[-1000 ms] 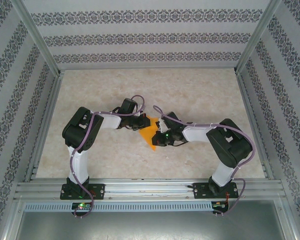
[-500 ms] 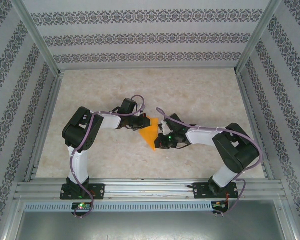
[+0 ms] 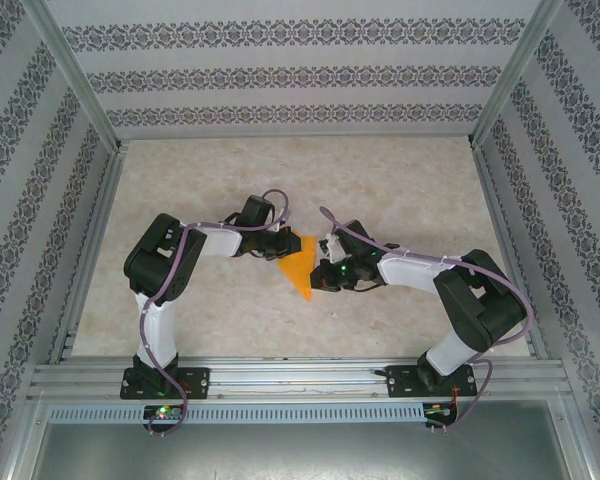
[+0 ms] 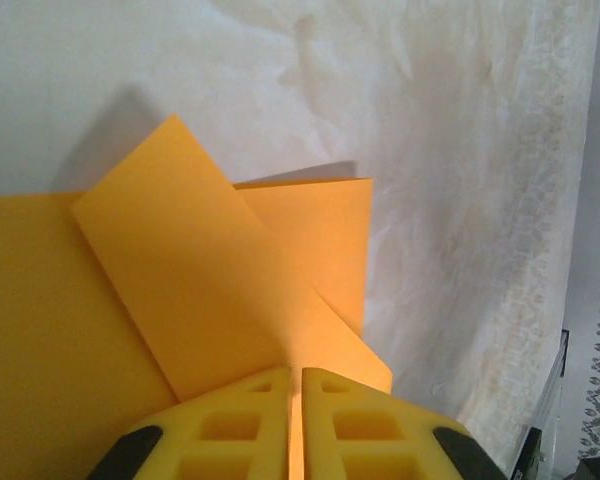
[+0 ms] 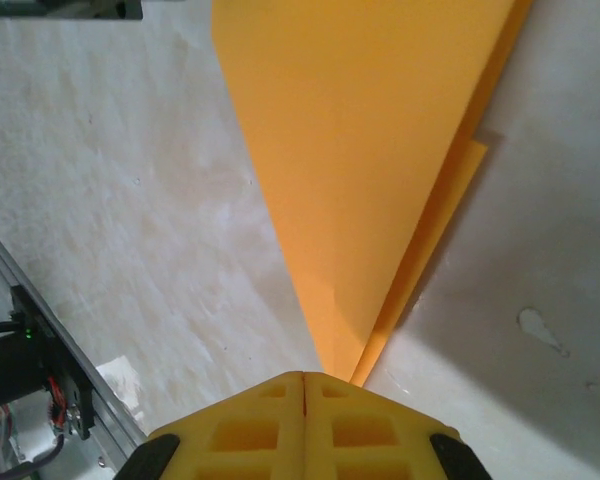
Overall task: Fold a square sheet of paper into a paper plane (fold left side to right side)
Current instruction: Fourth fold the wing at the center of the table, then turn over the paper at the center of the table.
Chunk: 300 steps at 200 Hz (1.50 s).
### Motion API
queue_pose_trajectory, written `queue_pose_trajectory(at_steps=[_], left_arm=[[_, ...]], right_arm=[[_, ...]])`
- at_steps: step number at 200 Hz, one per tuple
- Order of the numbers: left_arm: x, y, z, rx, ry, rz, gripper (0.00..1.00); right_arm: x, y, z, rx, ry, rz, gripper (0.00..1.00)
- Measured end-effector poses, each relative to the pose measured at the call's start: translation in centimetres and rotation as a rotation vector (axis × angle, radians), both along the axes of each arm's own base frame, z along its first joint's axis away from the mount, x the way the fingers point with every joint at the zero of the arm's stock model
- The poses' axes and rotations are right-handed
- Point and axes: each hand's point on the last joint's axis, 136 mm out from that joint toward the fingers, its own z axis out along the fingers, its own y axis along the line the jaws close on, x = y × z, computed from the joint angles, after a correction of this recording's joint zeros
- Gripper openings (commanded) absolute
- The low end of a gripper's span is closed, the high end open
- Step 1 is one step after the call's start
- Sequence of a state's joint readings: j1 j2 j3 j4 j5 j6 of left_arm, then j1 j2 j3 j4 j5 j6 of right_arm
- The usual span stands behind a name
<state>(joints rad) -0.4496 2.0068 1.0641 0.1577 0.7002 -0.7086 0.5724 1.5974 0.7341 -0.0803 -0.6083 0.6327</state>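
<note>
Count: two grippers, one orange paper (image 3: 298,268).

My left gripper (image 3: 279,246) sits at paper's upper-left edge. Fingers (image 4: 240,420) nearly together, thin slit, paper showing in slit: not clamped.

My right gripper (image 3: 323,274) sits at paper's right edge. Fingers pressed together, paper's point ending at their seam. Cannot tell if pinched.

Paper lies mid-table (image 3: 400,190) on mottled beige surface. Patterned wallpaper (image 3: 280,75) beyond and either side of paper, metal rail (image 3: 300,372) nearer than paper.

Top view: plain wedge. Left wrist view: slanted flap lying over flat layers. Right wrist view: narrow point, second layer peeking out beside it.
</note>
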Motion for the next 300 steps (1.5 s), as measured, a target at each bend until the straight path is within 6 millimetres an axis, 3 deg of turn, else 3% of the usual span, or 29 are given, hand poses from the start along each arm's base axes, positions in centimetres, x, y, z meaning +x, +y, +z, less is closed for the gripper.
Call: queue_pose_trajectory(at_steps=[64,115,182,225,249,273,288,300], left_arm=[[0.1,0.4,2.2,-0.002,-0.013,0.009,0.16],[0.2,0.4,4.1,-0.015,-0.049,0.012,0.16],[-0.6,1.3,4.3,0.021,-0.056,0.019,0.17],[-1.2,2.0,6.0,0.033,-0.105,0.026,0.29],[-1.9,2.8,7.1,0.040,-0.145,0.040,0.35],[-2.7,3.8,8.4,0.053,-0.191,0.067,0.41],[-3.2,4.6,9.3,0.061,-0.229,0.090,0.44],[-3.5,5.2,10.0,0.068,-0.263,0.107,0.47]], right_arm=[[-0.1,1.0,0.8,0.059,-0.015,0.032,0.00],[-1.5,1.0,-2.2,0.025,0.058,0.041,0.00],[-1.5,1.2,-3.1,0.016,0.074,0.046,0.00],[-1.4,1.3,-3.1,0.015,0.074,0.046,0.00],[-1.2,1.0,-2.3,0.017,0.057,0.039,0.19],[0.2,0.6,0.3,0.070,-0.019,0.027,0.40],[1.7,-0.1,2.1,0.099,-0.084,0.006,0.49],[3.0,-0.6,3.1,0.111,-0.134,-0.009,0.51]])
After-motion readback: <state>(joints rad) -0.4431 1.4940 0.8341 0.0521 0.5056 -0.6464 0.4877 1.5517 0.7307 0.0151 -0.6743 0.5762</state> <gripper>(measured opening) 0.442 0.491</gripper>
